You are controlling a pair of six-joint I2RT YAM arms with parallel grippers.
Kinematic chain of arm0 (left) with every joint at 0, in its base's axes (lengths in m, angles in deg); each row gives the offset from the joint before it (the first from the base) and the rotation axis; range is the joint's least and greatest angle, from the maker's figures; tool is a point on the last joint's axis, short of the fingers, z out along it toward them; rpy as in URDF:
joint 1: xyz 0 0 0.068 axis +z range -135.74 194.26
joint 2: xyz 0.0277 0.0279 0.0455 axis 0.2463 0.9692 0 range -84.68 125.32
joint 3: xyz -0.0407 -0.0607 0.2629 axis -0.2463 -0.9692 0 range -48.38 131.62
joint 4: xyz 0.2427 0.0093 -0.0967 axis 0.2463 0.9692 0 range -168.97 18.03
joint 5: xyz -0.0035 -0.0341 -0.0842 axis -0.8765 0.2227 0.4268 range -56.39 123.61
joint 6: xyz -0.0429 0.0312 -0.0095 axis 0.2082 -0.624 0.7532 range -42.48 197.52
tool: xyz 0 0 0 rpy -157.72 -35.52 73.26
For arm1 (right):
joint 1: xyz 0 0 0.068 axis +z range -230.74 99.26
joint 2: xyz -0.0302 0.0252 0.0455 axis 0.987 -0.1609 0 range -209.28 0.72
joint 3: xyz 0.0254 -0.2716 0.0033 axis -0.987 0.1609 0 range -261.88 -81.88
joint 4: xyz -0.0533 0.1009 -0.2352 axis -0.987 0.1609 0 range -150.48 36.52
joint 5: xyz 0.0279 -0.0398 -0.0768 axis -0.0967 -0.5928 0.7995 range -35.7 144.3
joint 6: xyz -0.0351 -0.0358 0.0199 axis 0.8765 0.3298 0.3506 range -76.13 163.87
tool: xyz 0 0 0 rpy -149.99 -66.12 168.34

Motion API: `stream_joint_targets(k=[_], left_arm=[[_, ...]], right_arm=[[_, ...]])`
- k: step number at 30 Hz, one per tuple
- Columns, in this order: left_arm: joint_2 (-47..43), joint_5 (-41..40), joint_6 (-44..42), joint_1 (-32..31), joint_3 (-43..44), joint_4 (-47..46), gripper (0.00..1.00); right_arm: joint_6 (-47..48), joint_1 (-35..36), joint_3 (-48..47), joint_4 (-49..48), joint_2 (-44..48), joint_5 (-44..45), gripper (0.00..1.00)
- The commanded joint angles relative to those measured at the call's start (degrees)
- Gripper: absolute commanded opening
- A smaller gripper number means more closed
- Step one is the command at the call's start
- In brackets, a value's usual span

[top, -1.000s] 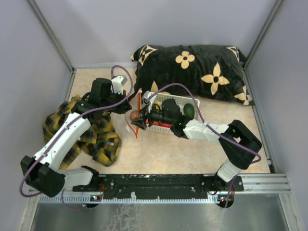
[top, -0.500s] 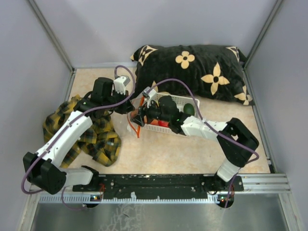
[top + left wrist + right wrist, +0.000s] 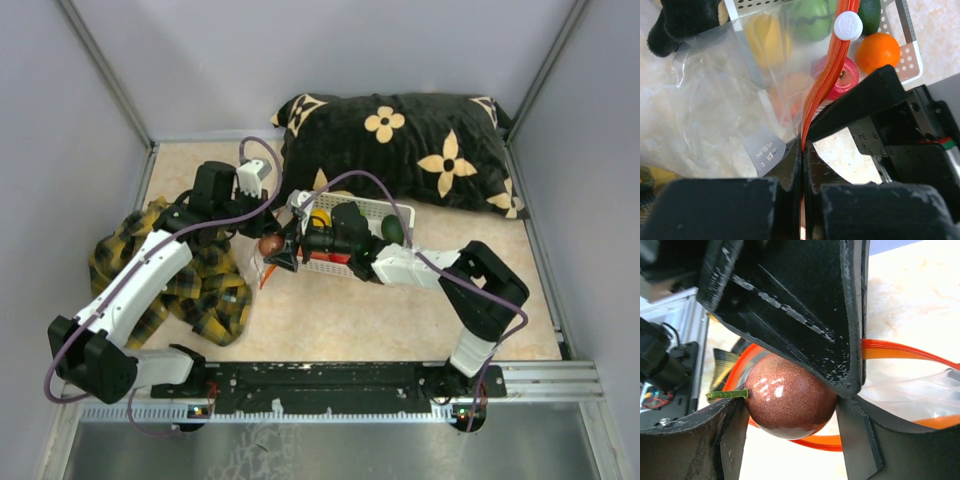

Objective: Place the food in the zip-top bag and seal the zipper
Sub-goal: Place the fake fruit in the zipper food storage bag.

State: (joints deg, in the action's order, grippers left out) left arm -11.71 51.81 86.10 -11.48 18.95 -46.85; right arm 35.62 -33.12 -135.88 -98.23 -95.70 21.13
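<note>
From above, your left pincer (image 3: 262,225) and right pincer (image 3: 283,252) meet, with the white basket (image 3: 322,266) just right of them, plaid cloth (image 3: 205,285) to their left, and a pillow (image 3: 400,140) beyond. Left wrist: your pincer is clamped on the zipper (image 3: 826,75), and the zip-top bag (image 3: 715,115) spreads ahead, veiling the basket's fruits (image 3: 810,22). Right wrist: that pincer grips the brown fruit (image 3: 790,395), with the zipper looping right behind it.
</note>
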Motion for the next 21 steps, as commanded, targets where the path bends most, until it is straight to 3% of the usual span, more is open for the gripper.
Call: stream_joint_targets(k=[1, 8, 13, 21], left_arm=[[-1.0, 4.6, -1.6, -0.3, 0.2, 0.2, 0.0], [-2.0, 6.6, -2.3, -0.3, 0.0, 0.1, 0.0], [-2.1, 9.1, -2.5, -0.4, 0.0, 0.0, 0.0], [-1.9, 6.3, -1.4, -0.3, 0.0, -0.1, 0.0]], right_arm=[[8.6, 0.3, -2.6, -1.1, -1.5, 5.0, 0.35], [4.0, -2.5, -3.4, 0.7, -2.6, 14.9, 0.35], [-0.3, -3.4, -7.6, 12.0, -2.5, 21.3, 0.37], [-2.6, -3.6, -9.7, 17.6, 0.1, 18.3, 0.48]])
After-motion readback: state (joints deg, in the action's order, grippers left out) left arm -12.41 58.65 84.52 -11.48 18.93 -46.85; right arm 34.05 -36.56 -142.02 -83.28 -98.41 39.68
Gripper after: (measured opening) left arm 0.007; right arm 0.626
